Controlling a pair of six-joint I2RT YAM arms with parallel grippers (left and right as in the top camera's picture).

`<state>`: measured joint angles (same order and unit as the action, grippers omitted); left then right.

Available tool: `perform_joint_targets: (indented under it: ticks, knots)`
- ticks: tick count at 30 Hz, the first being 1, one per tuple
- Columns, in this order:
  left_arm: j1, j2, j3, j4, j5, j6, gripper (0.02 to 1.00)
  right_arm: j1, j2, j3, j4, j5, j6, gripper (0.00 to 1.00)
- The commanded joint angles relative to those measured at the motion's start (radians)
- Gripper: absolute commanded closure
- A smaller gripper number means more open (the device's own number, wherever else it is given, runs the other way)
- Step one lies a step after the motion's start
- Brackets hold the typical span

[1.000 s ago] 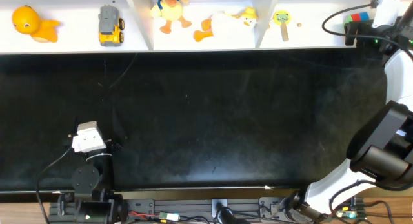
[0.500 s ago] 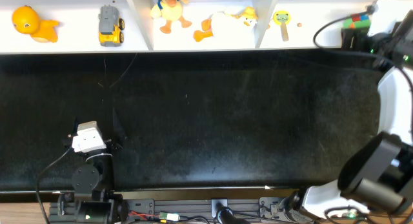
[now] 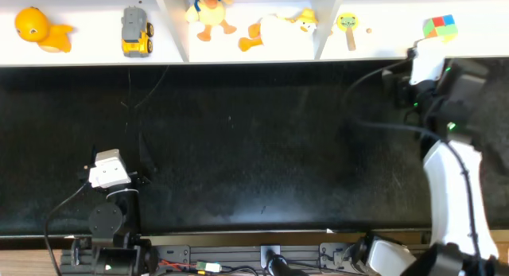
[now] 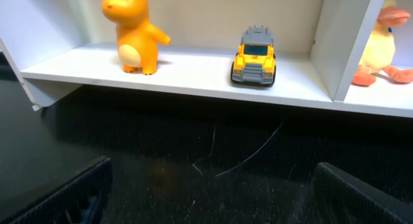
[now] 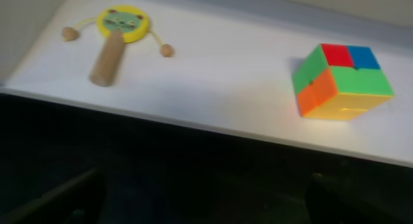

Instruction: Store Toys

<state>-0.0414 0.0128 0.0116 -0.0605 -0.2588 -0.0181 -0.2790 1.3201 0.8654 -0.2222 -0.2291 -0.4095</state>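
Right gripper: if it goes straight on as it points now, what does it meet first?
Probably the front edge of the white shelf, between the rattle and the cube; depth is unclear.

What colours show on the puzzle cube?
Cube: green, red, blue, orange, yellow; right wrist view.
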Motion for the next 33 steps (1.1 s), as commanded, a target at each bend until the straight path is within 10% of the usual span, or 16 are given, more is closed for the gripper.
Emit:
perform_joint_targets:
  ticks: [1,12,33]
  knots:
    - [0.006,-0.011,-0.004,-0.001,-0.005,0.022,0.02,0.08,-0.112,-0.121,0.111,0.118,0.186,0.005]
    - [0.006,-0.011,-0.004,-0.001,-0.005,0.022,0.02,0.378,-0.298,-0.363,0.361,0.26,0.262,0.009]
    - [0.006,-0.011,-0.003,-0.001,-0.005,0.022,0.02,0.311,-0.736,-0.821,0.587,0.255,0.324,0.005]
